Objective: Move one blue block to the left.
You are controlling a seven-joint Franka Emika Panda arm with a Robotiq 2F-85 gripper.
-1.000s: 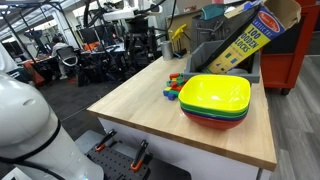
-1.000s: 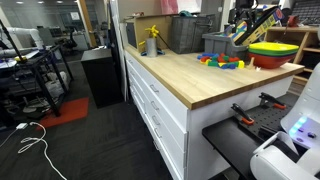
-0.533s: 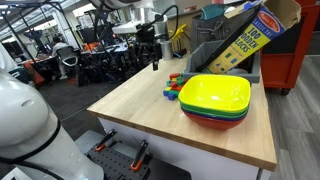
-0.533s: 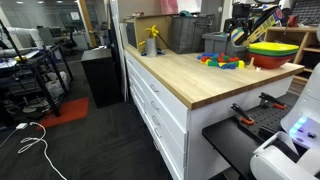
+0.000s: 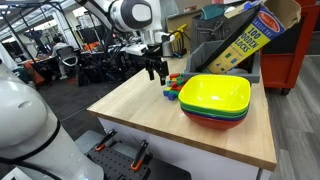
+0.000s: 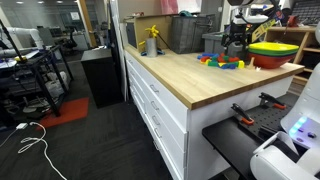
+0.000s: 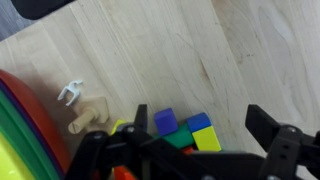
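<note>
The arm [image 5: 133,14] is seen bent over the far part of the wooden surface [image 5: 130,105], its wrist turned downward so that the pincer [image 5: 157,73] hangs above the wood, just beside the heap of coloured blocks [image 5: 172,88] and clear of it. In the wrist view the two dark fingers [image 7: 282,150] are held wide apart, so the pincer is spread open; nothing is held between them and nothing is touched.

The blue block [image 7: 200,122] is found in that view at the edge of the heap, lying on the surface between the spread fingers. It is touching a yellow block [image 7: 208,139] and stands next to a green block [image 7: 180,138]. A violet-blue block [image 7: 165,121] lies just beside these. The stack of bowls [image 5: 215,100], a yellow one on top, is set close by the heap. A small white clip [image 7: 69,93] and a tan wooden piece [image 7: 88,118] lie between bowls and blocks.
</note>
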